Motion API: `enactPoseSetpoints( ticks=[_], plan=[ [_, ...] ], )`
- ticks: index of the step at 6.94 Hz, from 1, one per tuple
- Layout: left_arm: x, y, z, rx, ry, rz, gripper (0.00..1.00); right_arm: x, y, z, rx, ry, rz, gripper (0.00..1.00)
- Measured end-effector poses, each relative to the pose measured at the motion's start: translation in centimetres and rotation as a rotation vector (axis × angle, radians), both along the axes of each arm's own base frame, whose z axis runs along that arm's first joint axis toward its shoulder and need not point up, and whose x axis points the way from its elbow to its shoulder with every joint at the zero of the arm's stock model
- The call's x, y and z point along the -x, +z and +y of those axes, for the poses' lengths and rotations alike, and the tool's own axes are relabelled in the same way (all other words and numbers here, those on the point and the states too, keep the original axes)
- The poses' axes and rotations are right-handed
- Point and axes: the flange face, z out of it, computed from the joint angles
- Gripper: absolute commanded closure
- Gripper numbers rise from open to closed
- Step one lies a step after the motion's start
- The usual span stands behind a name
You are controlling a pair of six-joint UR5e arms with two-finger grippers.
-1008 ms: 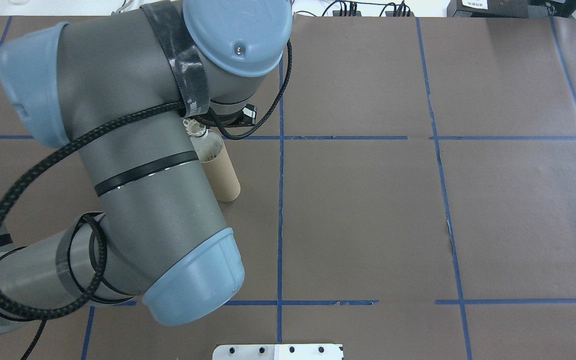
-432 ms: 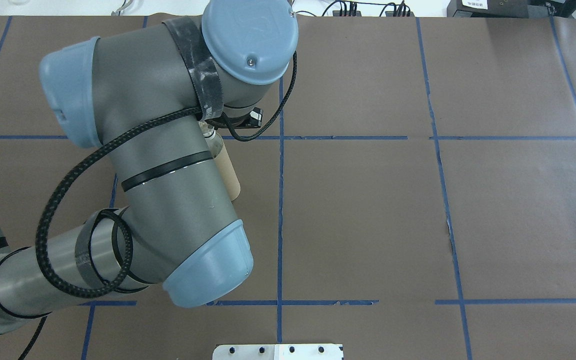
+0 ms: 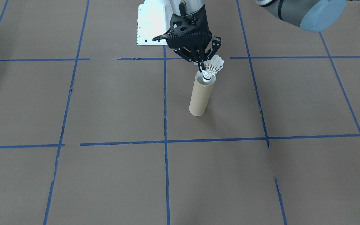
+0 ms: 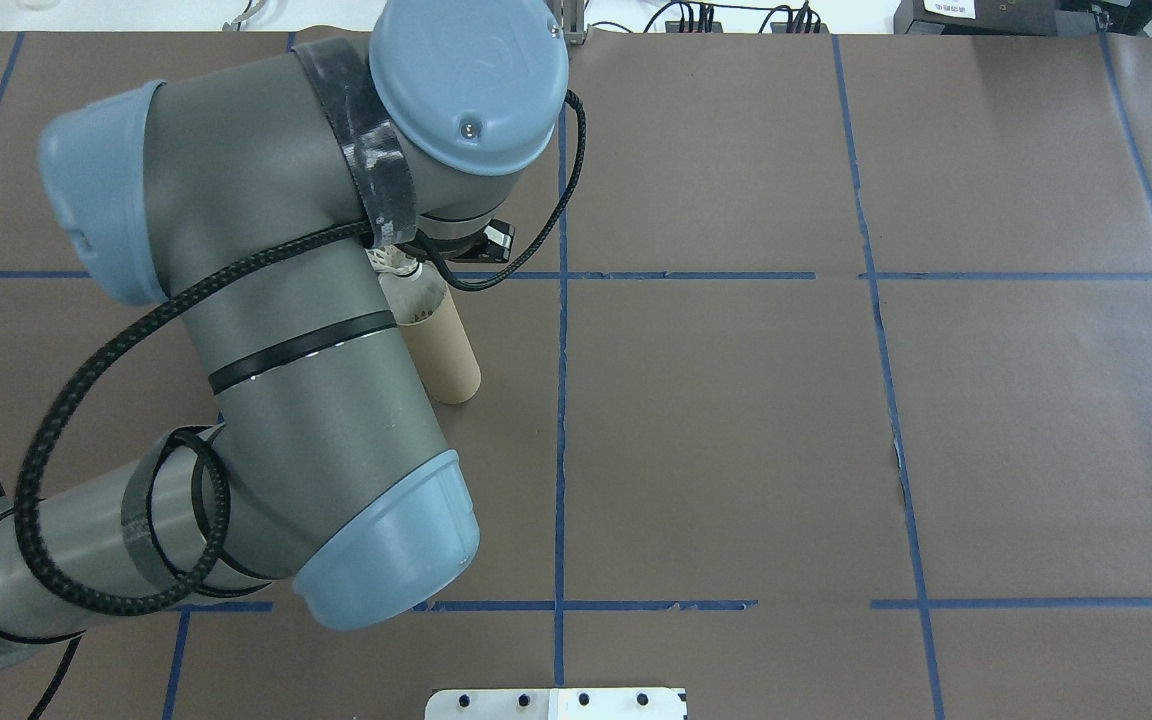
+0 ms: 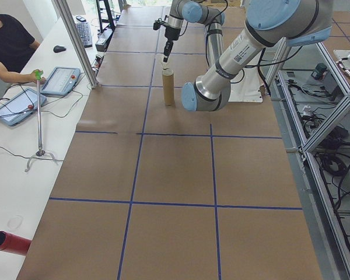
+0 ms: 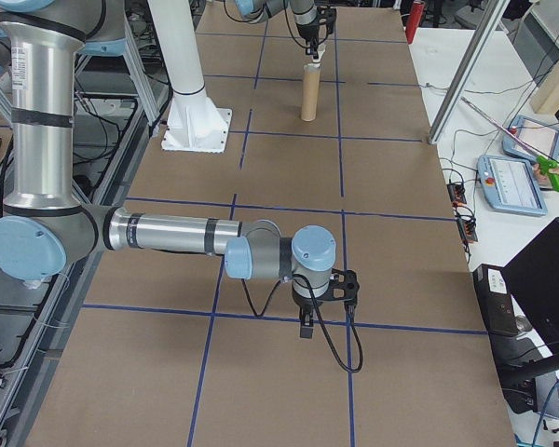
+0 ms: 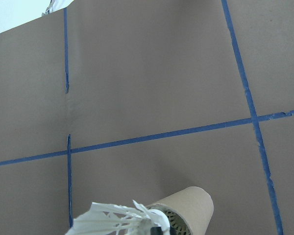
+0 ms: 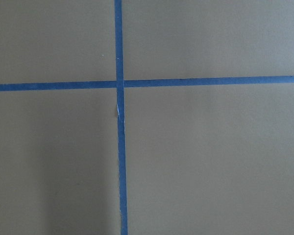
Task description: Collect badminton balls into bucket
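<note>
My left gripper [image 3: 201, 64] hangs right over the bucket [image 3: 201, 94], fingers pinched on the shuttlecock [image 3: 211, 69], whose cork tip sits at the bucket's mouth, feathers tilted up beside the gripper. My right gripper [image 6: 305, 331] is well away from the bucket; open or closed, I cannot tell.

Brown paper [image 3: 111, 103] marked with a grid of blue tape lines [image 3: 165, 93] covers the table. Beyond its far edge runs a white side bench [image 5: 23, 146] bearing tablets [image 5: 64, 80], cables and a red tube [image 5: 9, 242]. A seated person [image 5: 9, 44] is there. Aluminium frame posts [image 5: 76, 41] rise alongside.
</note>
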Motion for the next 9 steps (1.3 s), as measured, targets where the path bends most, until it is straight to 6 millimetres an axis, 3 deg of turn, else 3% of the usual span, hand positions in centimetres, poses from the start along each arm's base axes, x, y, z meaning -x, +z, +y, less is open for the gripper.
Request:
enactPoseSetpoints(
  ticks=[1,2,6,8,9],
  plan=[
    [0.3,0.4,0.2,-0.001,0.002,0.002,0.14,0.0,0.0,0.0,0.000,0.000,0.000,0.00],
    [0.6,0.8,0.4,0.000,0.003,0.003,0.00,0.0,0.0,0.0,0.000,0.000,0.001,0.00],
    [1.0,0.9,1.4,-0.007,0.015,0.023,0.00,0.0,0.0,0.0,0.000,0.000,0.000,0.00],
    [3.8,1.1,1.9,-0.072,0.060,0.053,0.00,0.0,0.0,0.0,0.000,0.000,0.000,0.00],
    [6.2,1.7,0.3,-0.107,0.094,0.074,0.00,0.0,0.0,0.0,0.000,0.000,0.000,0.00]
  ],
)
